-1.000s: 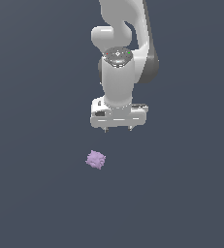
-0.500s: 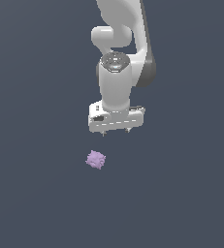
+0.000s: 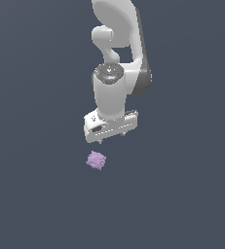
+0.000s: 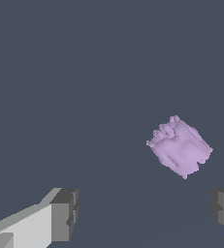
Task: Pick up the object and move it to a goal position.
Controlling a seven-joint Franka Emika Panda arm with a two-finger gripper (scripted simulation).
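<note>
The object [image 3: 96, 160] is a small pale purple lumpy ball with short bumps, lying on the dark grey floor. My white gripper [image 3: 111, 139] hangs just above it, a little toward the exterior view's right, not touching it. The jaws stand wide apart and hold nothing. In the wrist view the ball [image 4: 181, 147] lies ahead of the two dark fingertips [image 4: 65, 214], nearer to one of them, in line with the gap between them. My gripper [image 4: 145, 213] shows there only as the two finger ends.
A plain dark grey floor [image 3: 36, 194] fills both views. The white arm [image 3: 119, 58] rises above the gripper.
The arm has come down and shifted toward the exterior view's left, closer to the ball. The ball has not moved. The jaws stay open.
</note>
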